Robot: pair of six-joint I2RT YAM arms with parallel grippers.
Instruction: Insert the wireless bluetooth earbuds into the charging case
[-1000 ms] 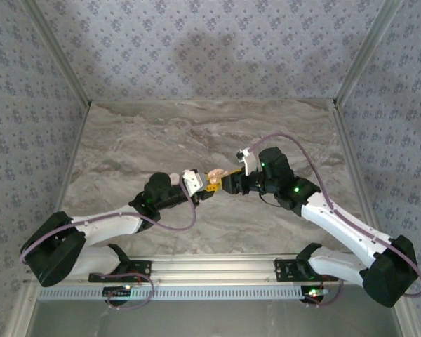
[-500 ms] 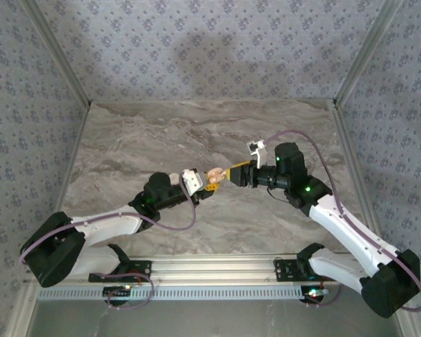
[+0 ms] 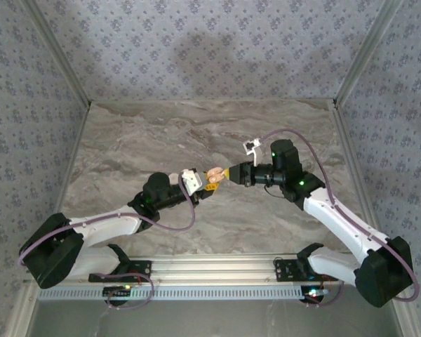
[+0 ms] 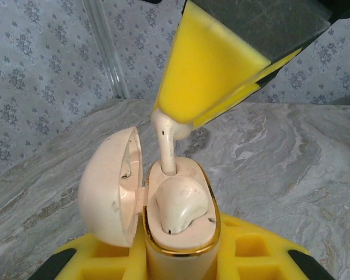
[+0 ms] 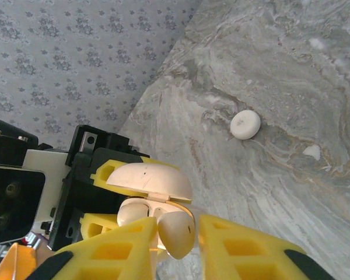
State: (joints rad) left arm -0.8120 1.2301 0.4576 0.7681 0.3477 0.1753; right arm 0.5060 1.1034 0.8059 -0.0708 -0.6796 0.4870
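— Left jaws?
— Clamped on the charging case, lid open, held over the tabletop; one earbud is seated inside.
— Right jaws?
— Pinching the other earbud, its stem entering the free slot.

Glossy plastic case; marbled table

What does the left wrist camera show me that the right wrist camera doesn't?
Left wrist: the stem of the second white earbud reaching down into the far socket of the open cream-peach plastic charging case, beside the seated white earbud. Right wrist: a small white round bit lying loose on the grey marble table. Both: the left gripper clamping the case, the right gripper pinching the second earbud.
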